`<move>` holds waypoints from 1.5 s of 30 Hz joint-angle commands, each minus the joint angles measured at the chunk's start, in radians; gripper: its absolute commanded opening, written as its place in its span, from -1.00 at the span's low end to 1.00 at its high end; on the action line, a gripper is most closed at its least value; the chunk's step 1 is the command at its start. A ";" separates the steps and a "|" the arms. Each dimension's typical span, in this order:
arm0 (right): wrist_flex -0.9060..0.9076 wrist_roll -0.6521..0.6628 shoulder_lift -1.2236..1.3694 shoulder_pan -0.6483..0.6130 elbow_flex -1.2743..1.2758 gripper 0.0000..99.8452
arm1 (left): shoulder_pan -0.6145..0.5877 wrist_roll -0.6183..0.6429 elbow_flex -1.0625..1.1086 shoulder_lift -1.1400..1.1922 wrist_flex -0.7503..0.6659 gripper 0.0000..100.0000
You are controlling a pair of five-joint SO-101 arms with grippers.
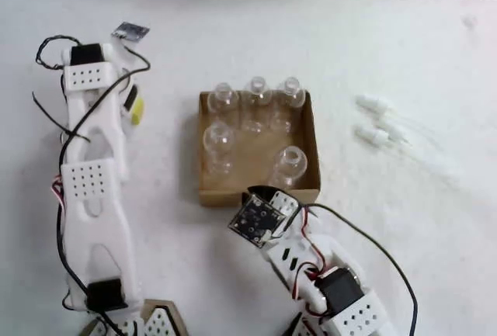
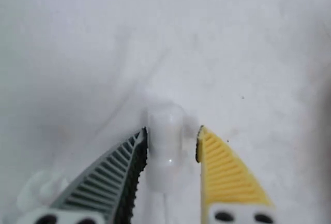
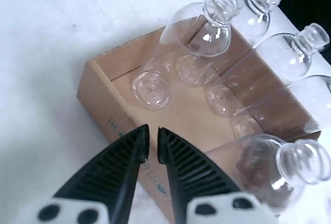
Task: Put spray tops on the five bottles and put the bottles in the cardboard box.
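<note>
The five bottles [image 1: 256,88] stand upright in the cardboard box [image 1: 256,194] at the middle of the table [image 1: 388,41]. Their necks are open and none carries a top. Three bottles line the box's 12 o'clock wall, one stands at its 9 o'clock side, and one sits in the 5 o'clock corner.

At the box's 6 o'clock wall hangs the right gripper [image 3: 152,131]. Its black fingers [image 3: 121,167] are drawn in to a thin slit and hold nothing, and their tips sit above the outer face of that wall. The nearest bottle is just inside the wall. The right arm runs off from there toward 5 o'clock.

At about 9 to 10 o'clock from the box, well apart from it, the left gripper [image 2: 171,136] is down at the table. A white spray top [image 2: 165,125] lies between its narrowly parted tips. The grey finger [image 2: 119,167] presses one side of the spray top. The yellow finger [image 2: 222,167] is at the other side, with a small gap between it and the spray top. The left arm stretches from the 6 o'clock edge of the table up toward 12.

More spray tops [image 1: 371,104] lie loose on the table at the box's 3 o'clock side, near each other and clear of the box. Their thin tubes trail toward 4 o'clock.
</note>
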 commanded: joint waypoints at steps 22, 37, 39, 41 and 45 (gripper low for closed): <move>-0.005 0.008 -0.008 0.015 0.008 -0.96 | 0.113 0.290 0.259 -0.516 0.072 -0.96; -0.004 0.008 -0.008 0.015 0.008 -0.97 | 0.306 0.290 0.902 -1.406 -0.143 -0.96; -0.004 0.008 -0.008 0.015 0.008 -0.97 | 0.288 0.292 0.964 -1.481 -0.215 -0.96; -0.004 0.005 -0.008 0.015 0.008 -0.97 | 0.291 0.293 1.039 -1.550 -0.290 -0.96; -0.004 0.003 -0.007 0.013 0.008 -0.97 | 0.306 0.370 1.160 -1.682 -0.457 -0.96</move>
